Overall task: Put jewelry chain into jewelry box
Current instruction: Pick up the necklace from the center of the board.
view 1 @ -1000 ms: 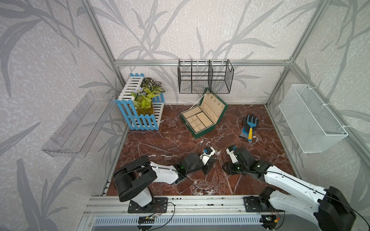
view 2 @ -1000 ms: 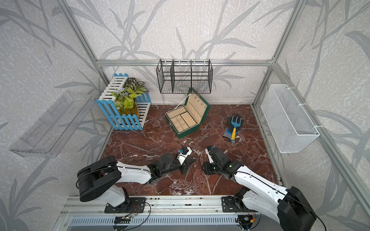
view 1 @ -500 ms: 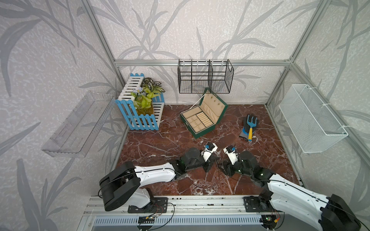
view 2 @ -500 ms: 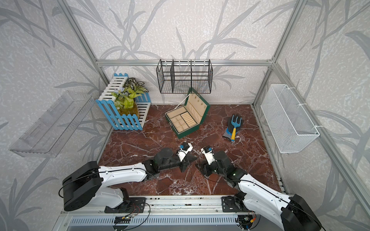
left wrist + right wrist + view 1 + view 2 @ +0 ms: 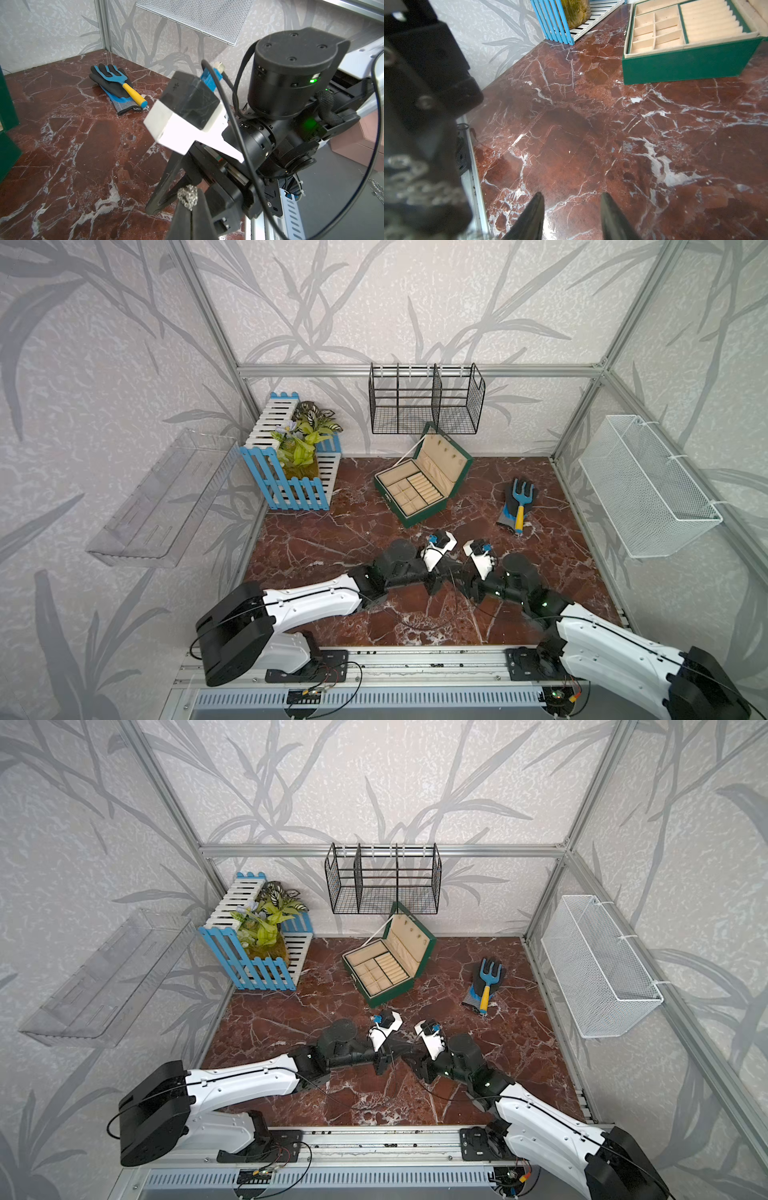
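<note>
1. Two grippers meet low over the marble tabletop (image 5: 591, 135), on the near side of the jewelry box (image 5: 419, 512) and well apart from it.
2. My left gripper (image 5: 190, 208) is clamped tight on a bunched knot of the jewelry chain (image 5: 188, 196). I cannot trace the rest of its length.
3. My right gripper (image 5: 572, 209) has its jaws parted with nothing between them, close beside that bunch.
4. I judge the step to be gathering the chain. The right should pinch any loose tail, not the left's fingertips.
5. Then I should carry it to the jewelry box and release low over a beige compartment, so no link drapes over the green wall.
</note>
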Tool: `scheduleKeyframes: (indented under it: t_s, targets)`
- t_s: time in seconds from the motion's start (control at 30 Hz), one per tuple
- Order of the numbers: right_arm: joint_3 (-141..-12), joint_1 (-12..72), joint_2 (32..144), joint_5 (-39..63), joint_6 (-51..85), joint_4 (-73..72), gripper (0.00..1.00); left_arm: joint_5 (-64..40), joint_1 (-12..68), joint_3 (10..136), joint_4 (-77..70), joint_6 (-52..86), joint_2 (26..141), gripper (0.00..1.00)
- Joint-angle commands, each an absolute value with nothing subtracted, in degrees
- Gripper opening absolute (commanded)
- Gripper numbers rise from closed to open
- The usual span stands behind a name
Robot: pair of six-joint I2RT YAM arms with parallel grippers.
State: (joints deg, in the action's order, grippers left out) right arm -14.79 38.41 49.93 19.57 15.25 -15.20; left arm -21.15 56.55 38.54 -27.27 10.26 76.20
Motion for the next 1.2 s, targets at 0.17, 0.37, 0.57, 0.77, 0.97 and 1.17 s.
scheduleKeyframes:
  t_s: [0.17,0.37,0.57,0.77,0.97,1.17]
  targets:
    - [-13.01,38.58,48.34,18.61,16.39,-16.22,0.25,-20.59,56.51,40.07,-26.72,11.79,71.75,0.02]
    - [-13.36,38.58,47.28,18.67,16.97,-16.67,0.23,-21.06,56.51,39.89,-27.13,13.02,70.85,0.02]
    - [-13.25,38.58,45.66,22.29,18.71,-16.59,0.33,-21.51,56.71,40.32,-27.08,13.53,70.37,0.02]
    - [-13.49,38.63,44.83,23.98,20.1,-17.52,0.33,-22.06,57.04,40.48,-27.09,13.66,70.4,0.02]
    - [-13.73,38.58,44.03,23.32,19.47,-15.57,0.35,-20.58,57.06,41.02,-25.91,12.85,70.4,0.02]
    - [-14.33,38.58,42.78,24.51,19.69,-14.35,0.28,-23.44,57.4,41.65,-26.66,13.34,70.65,0.02]
